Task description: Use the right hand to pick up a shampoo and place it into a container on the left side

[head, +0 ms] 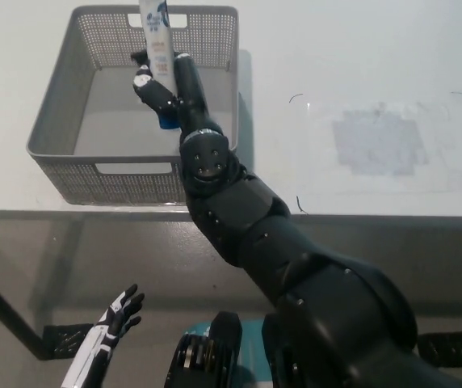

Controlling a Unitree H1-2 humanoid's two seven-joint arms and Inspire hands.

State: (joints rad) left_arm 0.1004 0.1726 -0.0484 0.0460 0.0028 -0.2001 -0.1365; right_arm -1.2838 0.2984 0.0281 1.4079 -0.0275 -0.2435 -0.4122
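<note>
Shampoo tube above perforated basket

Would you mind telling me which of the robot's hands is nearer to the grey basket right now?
The right. The black right hand is over the grey basket, holding the shampoo bottle. The white left hand hangs low, below the table edge, apart from the basket.

The grey plastic basket with finely perforated walls is showing a plain, smooth grey floor. The white shampoo tube with blue printing is ending in a blue cap at its lower end. The glossy black right hand is wearing small pale patches. The white left hand is showing black fingers. The off-white counter is carrying a faint greyish square smudge.
</note>
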